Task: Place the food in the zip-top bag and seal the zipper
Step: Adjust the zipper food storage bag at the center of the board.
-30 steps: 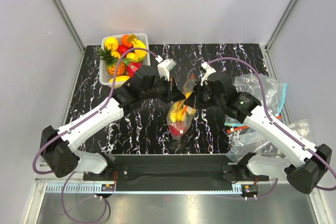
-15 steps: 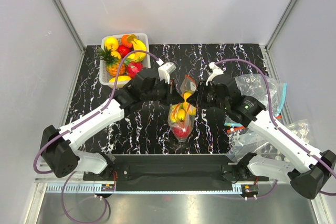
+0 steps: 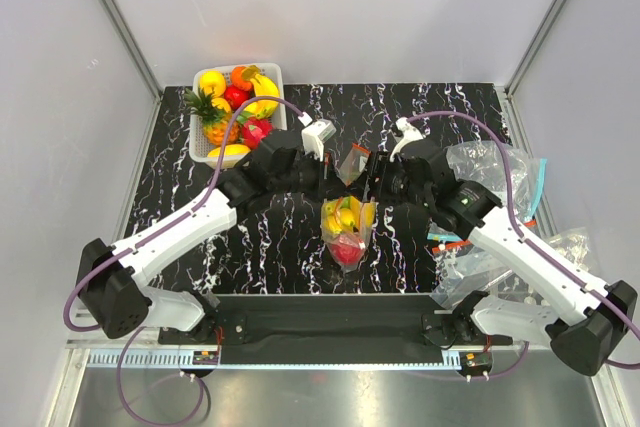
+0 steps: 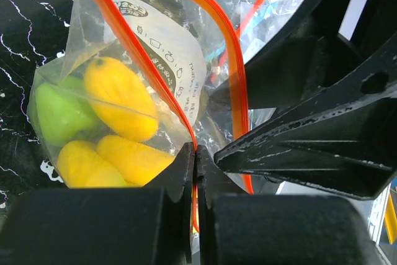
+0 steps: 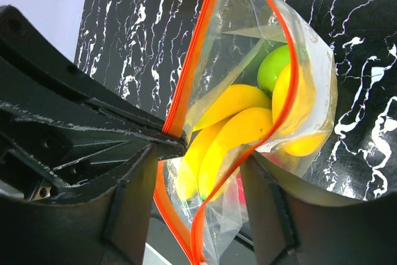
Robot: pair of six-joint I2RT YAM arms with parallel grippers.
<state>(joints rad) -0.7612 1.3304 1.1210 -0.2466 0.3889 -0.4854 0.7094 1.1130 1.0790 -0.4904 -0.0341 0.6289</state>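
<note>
Zip-top bag (image 3: 347, 215) was at table (image 3: 270, 247) centre, hung upright between the two grippers with its mouth toward 12 o'clock and the loaded end toward 6.

Left gripper (image 4: 195, 172): fingers pressed together, pinching the zipper (image 4: 133, 51). In the left wrist view the orange-red strip ran straight into the closed tips. It came in from 9 o'clock of the bag.

Right gripper (image 5: 197, 162): fingers spread, one on each side of the bag, on the 3 o'clock side. Couldn't tell whether either pad touched the film. The right wrist view showed the left gripper's tips on the strip just beside the right gripper's near finger.

Mouth wasn't sealed. The two orange-red edges were parted into a wide loop, meeting only at the ends.

Contents, all inside the bag:
- banana bunch (image 5: 229, 116) in the middle
- green apple (image 5: 273, 66) behind it, against the film
- yellow fruit (image 4: 118, 97) touching the green apple
- red apple (image 3: 347, 250) at the bottom, 6 o'clock end

White printed patch (image 4: 177, 72) sat on the bag wall just below the strip.

White basket (image 3: 197, 154) of other toy fruit was at 10 o'clock on the table, well apart from the bag. Loose clear bags (image 3: 490, 172) were piled at 3 to 4 o'clock, beside the right arm.
</note>
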